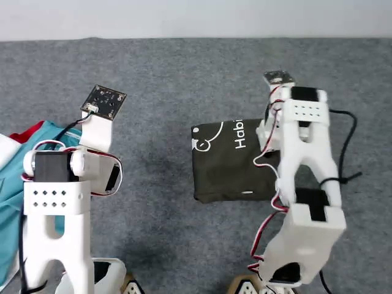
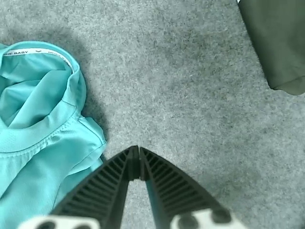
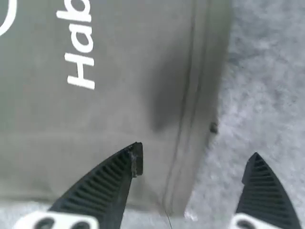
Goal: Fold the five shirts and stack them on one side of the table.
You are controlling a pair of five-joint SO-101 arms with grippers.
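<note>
Site: grey felt-like table cover [image 1: 165, 92], two arms side by side at the 6 o'clock edge.
Folded item: dark olive folded shirt with white print [image 1: 223, 165] lies flat as a neat rectangle, just toward 3 o'clock from the table's middle.
Unfolded stock: crumpled teal shirt with ribbed collar [image 2: 38, 124] heaped at the 9 o'clock edge. A red garment [image 1: 33, 130] and a white garment [image 1: 5, 150] show at the heap's 12 o'clock side.
Right gripper [image 3: 195, 160]: jaws spread wide, holding nothing. It straddles the olive shirt's 3 o'clock edge, one finger over cloth and the other over bare cover. Contact with the cloth cannot be told.
Left gripper [image 2: 138, 157]: fingertips pressed together, empty. It hangs over bare cover just beside the teal shirt, on its 3 o'clock side.
Progress, judged: one shirt folded, at least three waiting, and no stack yet.
Handling, olive shirt: probably light, soft and limp, with no stiffness of its own. The layers would likely slip apart or sag open if lifted by one layer.
Where to hold, judged: pinch the doubled edge through all layers at 3 o'clock, or drag it flat across the cover.
Handling, teal shirt: thin, smooth-looking knit, probably slippery. The collar or a shoulder seam gives the firmest bite.
Risk: the cover's nap may drag on cloth and undo a fold.
</note>
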